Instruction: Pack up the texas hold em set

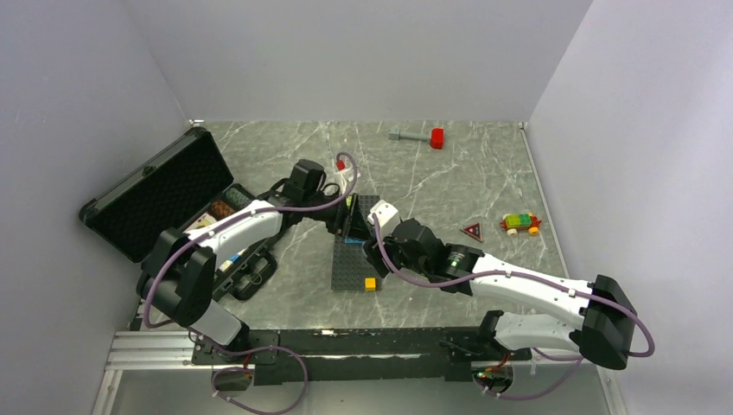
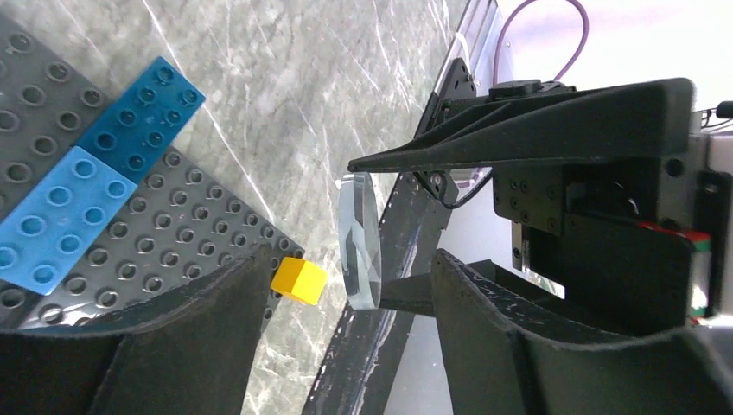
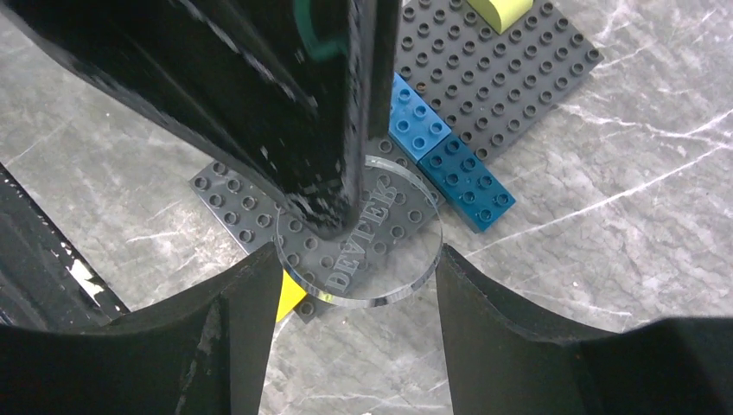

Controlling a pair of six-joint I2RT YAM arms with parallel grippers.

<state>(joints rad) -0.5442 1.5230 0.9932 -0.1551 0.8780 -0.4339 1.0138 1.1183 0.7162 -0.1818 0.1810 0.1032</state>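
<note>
Right gripper (image 3: pixel 356 270) fingers, closest to the lens, clamp the rim of the clear dealer disc (image 3: pixel 393 229), holding it above the dark grey baseplate (image 3: pixel 493 78). Left gripper (image 2: pixel 350 259) straddles the same disc edge-on. Its jaws are apart, with one flat face turned to each pad and a gap on both sides. A handover looks like the step in hand: the left arm is nearer the open black case (image 1: pixel 164 194), which lies left of the baseplate.

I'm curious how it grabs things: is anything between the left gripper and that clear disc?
Nothing visible. The clear disc, gripped edgewise by the right gripper, sits inside the open left gripper, apart from both fingers.
</note>
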